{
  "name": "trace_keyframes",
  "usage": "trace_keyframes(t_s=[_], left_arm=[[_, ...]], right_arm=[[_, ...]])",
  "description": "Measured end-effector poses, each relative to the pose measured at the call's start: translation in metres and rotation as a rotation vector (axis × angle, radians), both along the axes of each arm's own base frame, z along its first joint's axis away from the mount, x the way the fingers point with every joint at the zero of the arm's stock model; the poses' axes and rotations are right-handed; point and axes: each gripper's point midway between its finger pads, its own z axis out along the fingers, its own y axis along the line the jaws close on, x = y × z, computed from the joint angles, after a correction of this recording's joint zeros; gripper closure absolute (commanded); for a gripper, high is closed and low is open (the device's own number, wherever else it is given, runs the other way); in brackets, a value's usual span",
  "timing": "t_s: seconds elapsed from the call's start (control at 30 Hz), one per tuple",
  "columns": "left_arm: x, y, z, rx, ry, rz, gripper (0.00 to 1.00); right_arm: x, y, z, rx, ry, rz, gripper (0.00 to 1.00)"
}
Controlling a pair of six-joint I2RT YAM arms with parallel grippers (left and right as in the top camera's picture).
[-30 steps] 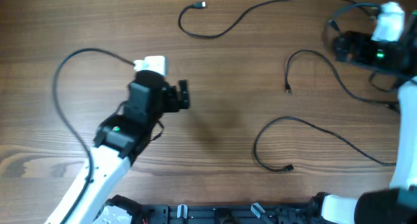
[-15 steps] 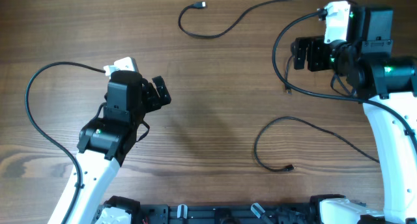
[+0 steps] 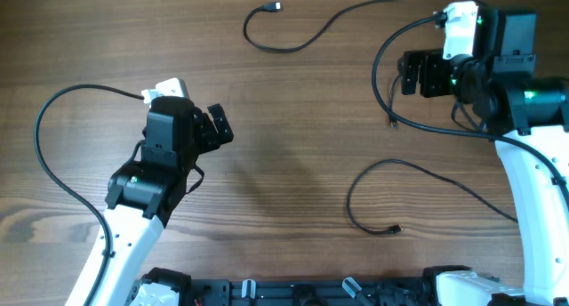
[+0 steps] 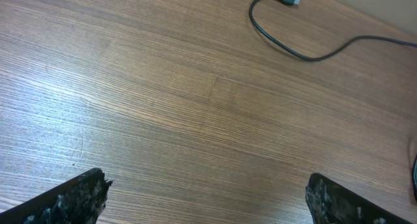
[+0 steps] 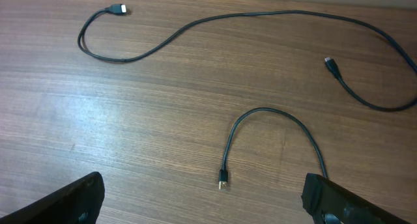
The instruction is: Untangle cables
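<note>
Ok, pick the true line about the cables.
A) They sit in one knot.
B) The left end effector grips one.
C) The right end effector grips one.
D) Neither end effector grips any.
D: the left end effector and the right end effector are both open with nothing between their fingers, and the cables lie in separate strands on the table.

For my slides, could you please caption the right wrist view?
Open jaws frame loose black cables spread across the wooden table.
</note>
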Motion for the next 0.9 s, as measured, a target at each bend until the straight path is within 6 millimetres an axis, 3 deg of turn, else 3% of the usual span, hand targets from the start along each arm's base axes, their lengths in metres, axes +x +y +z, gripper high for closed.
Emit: trace_keyframes(t_s=[0.27, 0.47, 0.6, 0.73, 0.9], left_arm=[[-0.001, 0.0, -0.001, 0.001, 0.005, 0.0, 0.0], [-0.026, 0.007, -0.001, 0.011, 0.052, 0.002, 0.0], [-0.045, 0.012, 0.013, -0.011, -0.043, 0.005, 0.0], [-0.061, 0.025, 0.012, -0.057, -0.216, 0.04, 0.0], [-0.061, 0.038, 0.019, -0.136, -0.498, 0.084, 0.0]], right_arm=[[0.0, 0.0, 0.0, 0.0, 0.0, 0.0, 0.0], [0.0, 0.0, 0.0, 0.0, 0.0, 0.0, 0.0], [0.0, 0.0, 0.0, -0.001, 0.002, -0.001, 0.0], [0.0, -0.001, -0.001, -0.003, 0.003, -0.002, 0.0], [0.0, -0.001, -0.001, -0.003, 0.004, -0.003, 0.0]])
